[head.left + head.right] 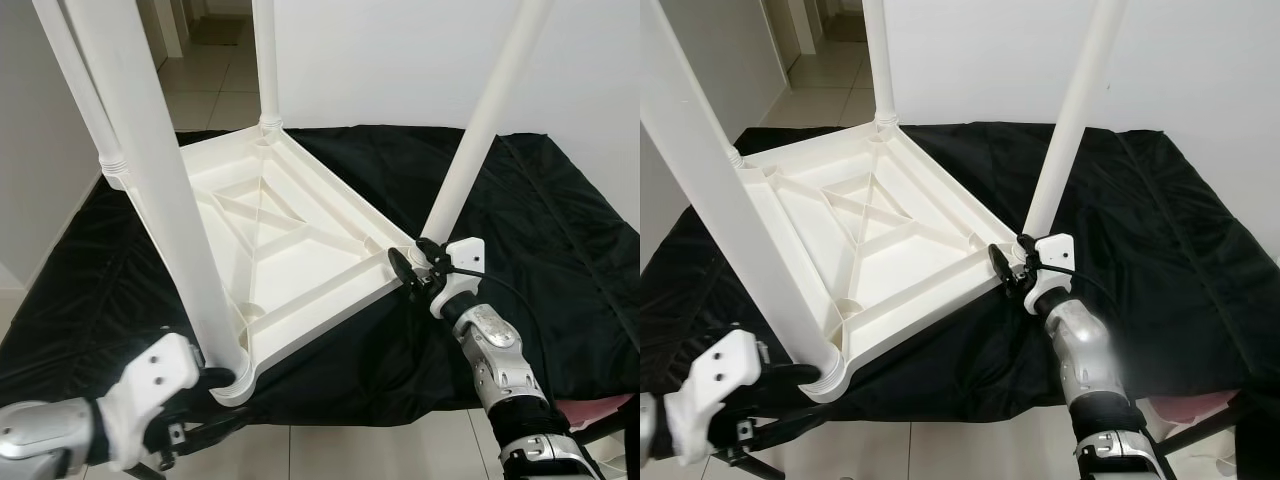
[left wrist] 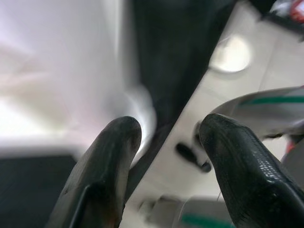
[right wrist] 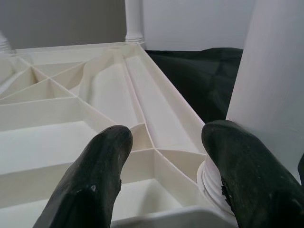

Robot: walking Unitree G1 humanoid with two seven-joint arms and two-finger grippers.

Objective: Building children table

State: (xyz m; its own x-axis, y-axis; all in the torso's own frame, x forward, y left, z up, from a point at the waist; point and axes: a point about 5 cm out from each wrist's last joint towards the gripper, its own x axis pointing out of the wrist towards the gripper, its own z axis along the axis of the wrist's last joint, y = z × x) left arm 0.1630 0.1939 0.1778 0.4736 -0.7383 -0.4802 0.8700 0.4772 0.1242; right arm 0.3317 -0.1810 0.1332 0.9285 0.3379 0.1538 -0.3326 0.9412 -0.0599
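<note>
- While upturned on a black cloth-covered platform (image 1: 560, 220), the white ribbed plastic children's table top (image 1: 270, 250) carries four white tubular legs (image 1: 480, 130) upright at its corners.
- Right gripper (image 1: 412, 268): fingers spread apart, at the platform's near-right table corner beside that leg's base.
- Left gripper (image 1: 205, 395): fingers parted, holding nothing, at the near-left corner socket.

A plain white wall (image 1: 400, 60) stands behind the work area. Pale tiled floor (image 1: 200, 90) runs back into a hallway at the rear left. A black cloth (image 1: 560, 220), creased, covers the raised surface in front.
</note>
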